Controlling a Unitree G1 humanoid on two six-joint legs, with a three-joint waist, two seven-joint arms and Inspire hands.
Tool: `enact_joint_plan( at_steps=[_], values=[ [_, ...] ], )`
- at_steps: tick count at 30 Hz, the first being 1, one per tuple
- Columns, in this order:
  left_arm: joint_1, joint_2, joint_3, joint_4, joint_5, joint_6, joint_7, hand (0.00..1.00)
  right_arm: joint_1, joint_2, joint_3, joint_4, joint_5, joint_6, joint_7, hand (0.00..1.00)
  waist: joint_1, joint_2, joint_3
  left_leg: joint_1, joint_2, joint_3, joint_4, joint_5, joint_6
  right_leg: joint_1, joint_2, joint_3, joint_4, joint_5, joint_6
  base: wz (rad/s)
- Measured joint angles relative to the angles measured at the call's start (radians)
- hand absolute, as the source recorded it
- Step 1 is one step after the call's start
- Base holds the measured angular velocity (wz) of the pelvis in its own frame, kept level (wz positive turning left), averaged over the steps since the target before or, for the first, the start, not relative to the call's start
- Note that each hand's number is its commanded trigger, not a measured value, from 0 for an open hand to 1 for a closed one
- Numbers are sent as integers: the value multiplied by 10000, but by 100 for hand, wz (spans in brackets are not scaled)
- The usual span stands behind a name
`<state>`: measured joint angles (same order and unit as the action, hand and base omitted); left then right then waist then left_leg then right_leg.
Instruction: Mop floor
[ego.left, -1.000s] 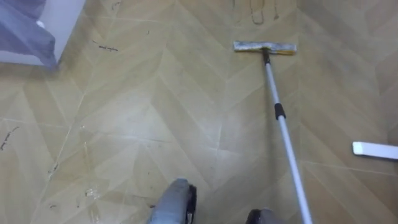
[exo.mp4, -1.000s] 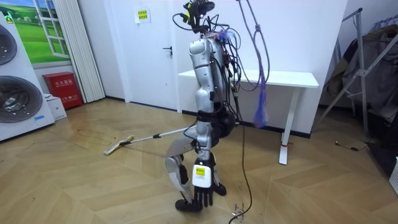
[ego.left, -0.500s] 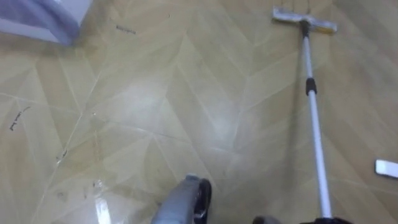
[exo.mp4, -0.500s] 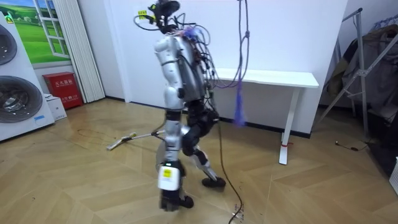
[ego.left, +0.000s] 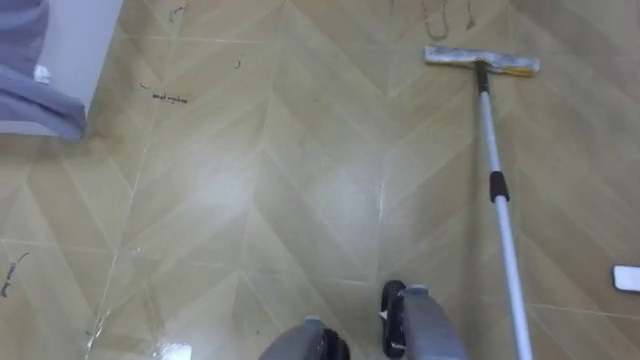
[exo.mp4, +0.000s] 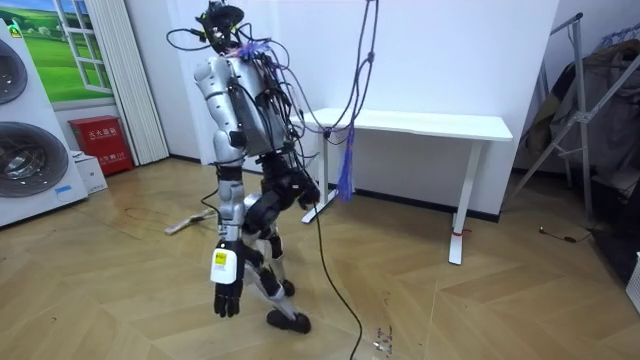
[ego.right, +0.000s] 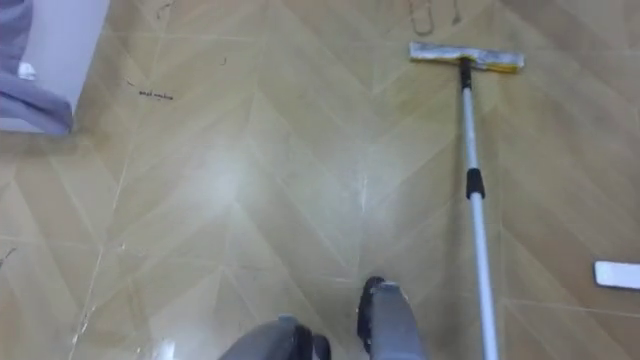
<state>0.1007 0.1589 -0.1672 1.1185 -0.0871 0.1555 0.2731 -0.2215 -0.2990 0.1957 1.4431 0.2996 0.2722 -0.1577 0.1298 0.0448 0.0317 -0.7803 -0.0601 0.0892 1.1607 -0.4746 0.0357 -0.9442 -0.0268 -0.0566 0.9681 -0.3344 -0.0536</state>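
Observation:
The mop lies slanted ahead of me, its flat head (ego.left: 482, 62) on the wood floor and its white handle (ego.left: 505, 250) running back past my right side and out of the bottom of the left eye view. In the room view the mop head (exo.mp4: 178, 226) rests on the floor at the room view's left, in front of me. I stand mid-stride facing it. My left hand (exo.mp4: 226, 297) hangs low beside my leg with straight fingers and holds nothing. At hip height, near the handle's near end, my right hand (exo.mp4: 303, 190) is a dark shape mostly hidden by my body.
A white unit with grey cloth (ego.left: 40, 70) stands at the far left. A small white object (ego.left: 627, 278) lies at the right edge. In the room view are washing machines (exo.mp4: 30, 150), a red box (exo.mp4: 100, 140), a white table (exo.mp4: 430, 125) behind me and a rack (exo.mp4: 590, 100).
I have walked toward the room view's left, closer to the mop head, which has stayed in about the same place. The eye views shifted with my steps. My left hand now hangs at my side.

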Motion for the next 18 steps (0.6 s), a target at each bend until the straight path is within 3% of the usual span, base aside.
enact_joint_plan(
  at_steps=[1,2,3,4,5,6,7,8,9,10,11,12,13,14,15,16,18],
  values=[
    [62,190,-224,-56,-27,51,17,0,-531,-140,172,-76,-88,-29,13,100,183,-262,13,-691,223,172,1493,1112,-459,7,136,192,481,-245,-58,0],
    [77,245,-323,-62,-58,70,31,0,-795,-200,243,-83,-94,-69,48,100,300,-370,9,-1023,310,204,2143,1821,-485,42,228,284,685,-393,-102,-5],
    [76,297,-475,-77,-203,84,26,0,-1266,-335,410,-177,18,-171,110,100,566,-545,50,-1634,356,152,3084,2785,-526,170,349,355,968,-645,-144,-3],
    [110,313,-612,-236,-196,100,2,0,-1523,-445,559,-304,158,-338,173,100,692,-627,94,-2164,422,108,3109,2613,-300,342,366,328,1159,-918,-188,3],
    [166,317,-639,-351,-190,101,-30,0,-1656,-465,583,-388,213,-441,220,100,774,-675,112,-2396,489,116,2749,2419,-247,441,367,312,1225,-1050,-202,13],
    [270,315,-651,-527,-180,87,-187,0,-1856,-477,592,-416,442,-561,380,100,927,-757,153,-2570,547,85,1399,2144,-236,742,358,291,1263,-1290,-240,14],
    [403,316,-654,-676,-156,90,-378,0,-1912,-445,610,-419,739,-578,556,100,1002,-750,130,-2463,653,46,-431,2131,-253,1140,360,227,1167,-1569,-152,12],
    [473,329,-653,-723,-147,83,-473,0,-1887,-416,640,-418,879,-575,648,100,1003,-732,132,-2351,724,39,-1302,2151,-280,1372,359,205,1107,-1721,-118,7],
    [630,336,-641,-733,-118,93,-658,0,-1698,-368,677,-428,1069,-536,807,100,977,-696,136,-2074,804,-30,-2466,2417,-184,1888,300,165,1018,-2032,-64,24],
    [688,336,-645,-737,-67,103,-849,0,-1184,-378,696,-450,1303,-585,907,100,843,-581,40,-1832,757,43,-2489,2614,1,2454,90,-38,785,-2326,47,40],
    [705,336,-643,-738,-34,87,-918,0,-878,-394,694,-443,1350,-598,932,100,769,-567,5,-1657,681,134,-2483,2504,175,2712,-11,-73,671,-2426,186,63],
    [639,302,-644,-799,49,76,-976,0,-371,-480,698,-375,1419,-610,945,100,656,-490,-44,-1398,564,354,-2457,2161,727,3023,-225,-57,527,-2533,344,47],
    [582,283,-640,-800,88,55,-1019,0,-173,-542,698,-256,1404,-624,949,100,638,-464,-60,-1310,460,432,-2423,1998,970,3033,-299,101,772,-2527,363,37],
    [450,271,-634,-852,153,20,-1088,0,194,-680,732,4,1317,-617,944,100,578,-434,-73,-1121,127,550,-2349,1687,1179,2745,-525,324,1679,-2183,692,33],
    [401,240,-546,-964,255,-36,-1084,0,687,-817,822,99,1247,-614,819,100,387,-177,-158,-971,-94,530,-2174,1374,1450,2400,-593,512,2624,-1486,832,42],
    [313,198,-330,-1056,448,-135,-1040,0,1219,-874,853,88,1227,-620,609,100,261,66,-302,-860,-261,457,-2140,1092,1569,1947,-563,650,3252,-1187,873,35],
    [212,187,-97,-1197,605,-271,-869,0,1547,-734,848,55,1158,-662,339,100,86,313,-230,-564,-358,423,-2241,825,1638,1125,-366,780,3409,-1193,866,6]
  ],
)
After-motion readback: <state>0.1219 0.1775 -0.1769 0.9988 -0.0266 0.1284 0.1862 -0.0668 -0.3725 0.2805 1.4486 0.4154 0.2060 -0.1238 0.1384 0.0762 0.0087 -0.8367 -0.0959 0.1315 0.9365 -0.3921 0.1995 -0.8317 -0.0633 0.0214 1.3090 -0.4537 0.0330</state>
